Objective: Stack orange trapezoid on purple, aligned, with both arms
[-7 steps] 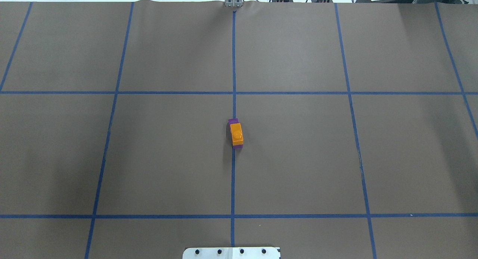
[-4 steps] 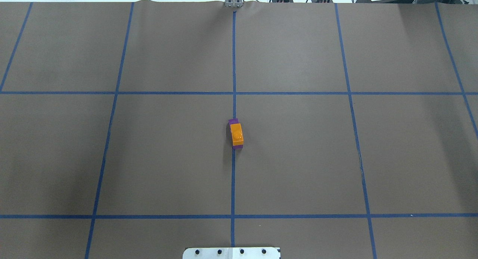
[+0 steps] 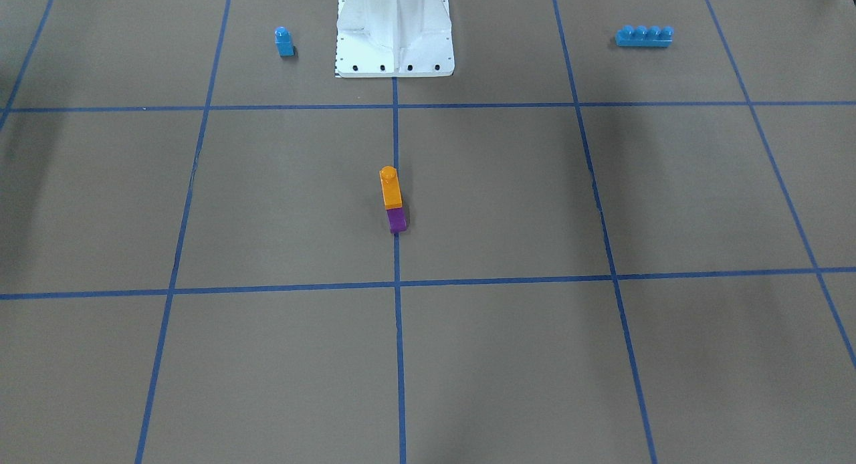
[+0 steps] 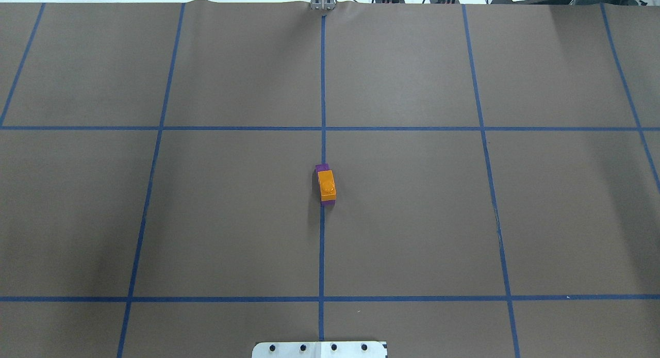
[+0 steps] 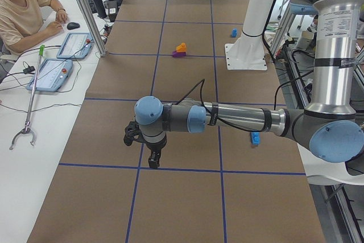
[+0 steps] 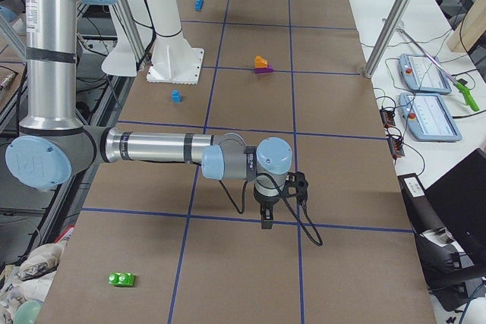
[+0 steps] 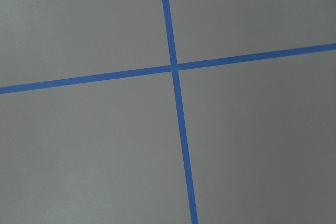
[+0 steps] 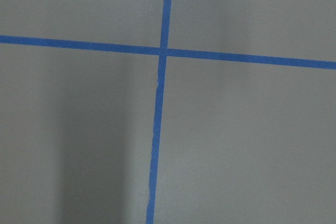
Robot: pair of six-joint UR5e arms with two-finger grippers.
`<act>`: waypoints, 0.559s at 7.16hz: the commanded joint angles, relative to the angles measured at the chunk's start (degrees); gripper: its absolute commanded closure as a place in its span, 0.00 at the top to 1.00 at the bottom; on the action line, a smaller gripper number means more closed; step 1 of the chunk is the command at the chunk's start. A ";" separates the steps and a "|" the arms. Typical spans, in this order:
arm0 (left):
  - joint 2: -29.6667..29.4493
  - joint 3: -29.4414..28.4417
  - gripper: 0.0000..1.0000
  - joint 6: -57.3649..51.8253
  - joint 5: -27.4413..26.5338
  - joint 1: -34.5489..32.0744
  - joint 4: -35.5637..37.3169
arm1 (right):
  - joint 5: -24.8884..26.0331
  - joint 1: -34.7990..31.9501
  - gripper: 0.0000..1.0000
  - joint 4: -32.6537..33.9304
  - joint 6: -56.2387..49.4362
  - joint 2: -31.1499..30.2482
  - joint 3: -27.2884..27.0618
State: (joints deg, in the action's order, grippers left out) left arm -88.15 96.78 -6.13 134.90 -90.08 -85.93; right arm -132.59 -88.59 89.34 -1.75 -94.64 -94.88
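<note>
The orange trapezoid [image 4: 326, 185] sits on top of the purple block [image 4: 323, 167] at the table's middle, on the centre tape line. In the front view the orange trapezoid [image 3: 390, 188] stands on the purple block [image 3: 397, 220], stud up. No gripper touches them. My left gripper [image 5: 152, 160] shows only in the left side view, high over the table's left end, far from the stack. My right gripper [image 6: 266, 221] shows only in the right side view, high over the right end. I cannot tell whether either is open or shut. Both wrist views show only the brown mat and tape.
A small blue single-stud block [image 3: 284, 41] and a long blue brick [image 3: 644, 36] lie either side of the white robot base [image 3: 394, 29]. A green block [image 6: 121, 279] lies at the table's right end. An operator [image 5: 23, 9] sits beside the table.
</note>
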 commanded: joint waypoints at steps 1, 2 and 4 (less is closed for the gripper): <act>1.84 0.69 1.00 -0.20 -0.16 -0.80 -0.38 | -0.82 0.00 1.00 0.39 -0.19 0.50 -0.05; 1.14 0.87 1.00 -0.11 -0.16 -0.97 -0.38 | -2.56 -1.14 1.00 0.74 -0.54 -0.10 -1.35; 1.14 2.36 1.00 -0.03 -0.25 -1.24 -0.21 | -1.79 -1.15 1.00 0.31 -0.54 -0.46 -1.54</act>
State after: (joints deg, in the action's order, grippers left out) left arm -86.82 98.67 -6.19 134.72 -91.20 -86.22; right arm -134.47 -89.61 89.74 -2.28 -94.94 -96.25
